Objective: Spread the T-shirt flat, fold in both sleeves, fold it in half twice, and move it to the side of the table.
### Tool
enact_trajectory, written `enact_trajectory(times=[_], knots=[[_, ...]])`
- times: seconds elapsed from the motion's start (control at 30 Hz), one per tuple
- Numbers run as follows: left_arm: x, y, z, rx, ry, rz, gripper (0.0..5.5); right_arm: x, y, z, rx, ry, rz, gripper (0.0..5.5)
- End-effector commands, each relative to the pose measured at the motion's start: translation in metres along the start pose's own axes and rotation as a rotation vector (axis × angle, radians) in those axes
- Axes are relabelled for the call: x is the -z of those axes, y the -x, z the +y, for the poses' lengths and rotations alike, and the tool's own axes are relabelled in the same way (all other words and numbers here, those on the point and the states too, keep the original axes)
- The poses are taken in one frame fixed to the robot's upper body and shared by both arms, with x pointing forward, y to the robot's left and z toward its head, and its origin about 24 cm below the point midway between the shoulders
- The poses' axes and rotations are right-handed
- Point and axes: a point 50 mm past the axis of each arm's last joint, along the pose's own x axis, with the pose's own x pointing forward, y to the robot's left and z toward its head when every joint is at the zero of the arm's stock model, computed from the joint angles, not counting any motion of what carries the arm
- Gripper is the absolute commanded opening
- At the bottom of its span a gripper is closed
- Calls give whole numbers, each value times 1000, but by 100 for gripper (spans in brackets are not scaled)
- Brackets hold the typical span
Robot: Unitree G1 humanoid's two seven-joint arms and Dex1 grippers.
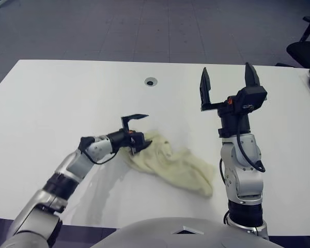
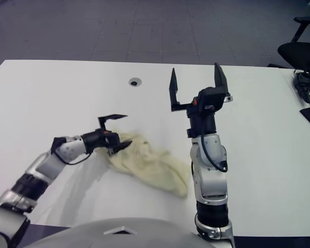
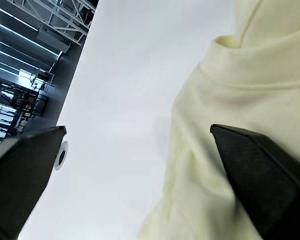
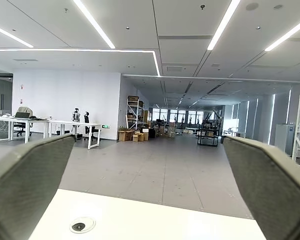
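Left eye view, with the wrist views in support: a pale yellow T-shirt [image 1: 175, 165] lay bunched in a crumpled heap on the white table [image 1: 51, 103], near the robot's edge and well short of the cable grommet [image 1: 151, 81]. The left gripper [image 1: 146, 132] sat low at the heap's left end, fingers spread, one over the cloth and the other over bare tabletop, nothing pinched between them. The right gripper [image 1: 226, 68] stood raised beside the heap's right end, pointing upward, fingers wide apart and empty. Judged from this arrangement, the task was at its very start: the spreading was not yet done, and both sleeve folds, both halvings and the move aside remained.
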Motion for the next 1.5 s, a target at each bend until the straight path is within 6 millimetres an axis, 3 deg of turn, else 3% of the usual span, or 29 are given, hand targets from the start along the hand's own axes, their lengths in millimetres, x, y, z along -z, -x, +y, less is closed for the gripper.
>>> enact_trajectory(times=[0.03,0.2,0.37,0.53,0.67,0.83,1.03,1.27,1.5], knots=[[-6,21,-63,224,109,165,538,-6,-3,3,-1,-5,-19,540],[-29,37,-46,112,105,172,538,-8,-4,1,2,-4,-19,540],[-39,46,-21,-6,136,146,538,-9,-5,-1,-12,-17,-8,540],[-45,48,11,-163,244,64,538,-12,-1,-4,-186,-61,130,540],[-47,49,17,-193,285,37,538,-18,2,-9,-285,-59,198,540],[-66,47,39,-415,474,-185,538,-21,42,-35,-881,31,619,540],[-56,44,43,-487,603,-229,538,-21,87,-43,-1259,39,887,540],[-47,40,42,-550,630,-191,538,6,106,-47,-1436,229,1054,540],[-45,39,45,-601,647,-201,538,41,111,-42,-1549,518,1051,540]])
